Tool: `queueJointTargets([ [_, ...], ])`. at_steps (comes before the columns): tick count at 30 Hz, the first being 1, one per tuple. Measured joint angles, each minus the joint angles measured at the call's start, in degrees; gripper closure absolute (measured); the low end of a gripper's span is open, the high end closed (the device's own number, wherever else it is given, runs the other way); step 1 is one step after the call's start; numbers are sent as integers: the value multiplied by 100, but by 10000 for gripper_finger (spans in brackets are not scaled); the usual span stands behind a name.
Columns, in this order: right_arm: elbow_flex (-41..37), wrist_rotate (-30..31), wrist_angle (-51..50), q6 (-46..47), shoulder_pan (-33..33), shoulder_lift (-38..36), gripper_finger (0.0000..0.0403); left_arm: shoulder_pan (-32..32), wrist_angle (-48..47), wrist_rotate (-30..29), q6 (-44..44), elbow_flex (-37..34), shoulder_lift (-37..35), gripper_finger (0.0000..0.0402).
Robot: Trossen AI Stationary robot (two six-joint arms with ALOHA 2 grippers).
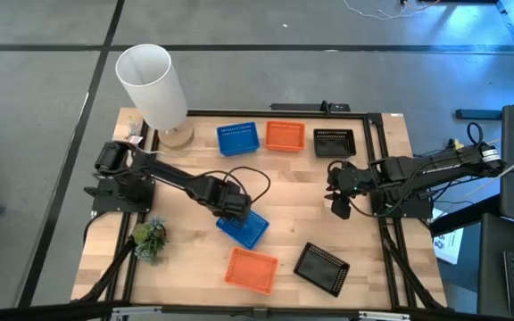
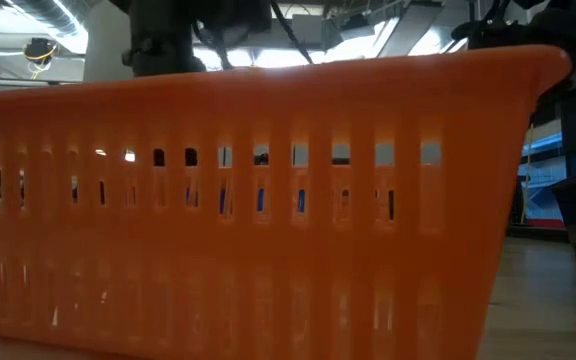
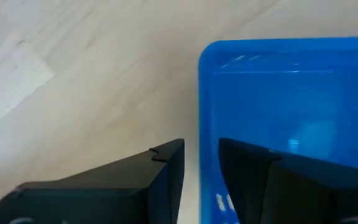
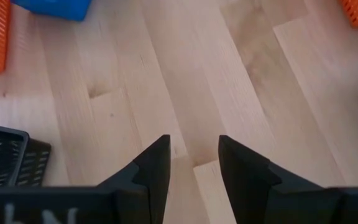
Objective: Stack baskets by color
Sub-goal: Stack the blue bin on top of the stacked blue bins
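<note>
Three baskets sit in a row at the table's far edge: blue (image 1: 237,138), orange (image 1: 285,135) and black (image 1: 334,142). Three more lie loose toward the near edge: blue (image 1: 250,230), orange (image 1: 251,269) and black (image 1: 321,267). My left gripper (image 1: 233,212) points down, open, over the loose blue basket's far-left end. In the left wrist view one finger (image 3: 160,174) stands outside the blue basket's wall (image 3: 201,124) and the other (image 3: 253,168) inside it, with no touch showing. My right gripper (image 1: 339,203) hangs open over bare wood at the right. In the low view the near orange basket (image 2: 268,220) hides nearly everything.
A tall white cylinder (image 1: 154,85) stands at the far left corner, and a small green plant (image 1: 150,239) sits near the left edge. Bare wood (image 1: 293,205) lies between the two rows of baskets. A dark frame runs along the table's right edge (image 1: 384,232).
</note>
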Motion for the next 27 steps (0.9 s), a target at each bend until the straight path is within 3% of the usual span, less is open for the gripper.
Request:
queueJointTargets([
  [5,0,4,23,-4,0,-1,268,2,1,14,215,0,372,319],
  [9,0,7,44,0,-1,-1,268,41,23,86,300,0,446,383],
  [13,0,11,55,-7,-1,-1,268,212,6,-6,502,15,186,399],
  [18,0,12,69,-18,-1,1,268,557,-197,-959,850,173,-662,401],
  [23,0,13,81,-22,0,-1,268,1002,-251,-2474,843,328,-1689,401],
  [27,0,14,110,-32,-1,-1,268,1583,-228,-3020,818,398,-2237,401],
])
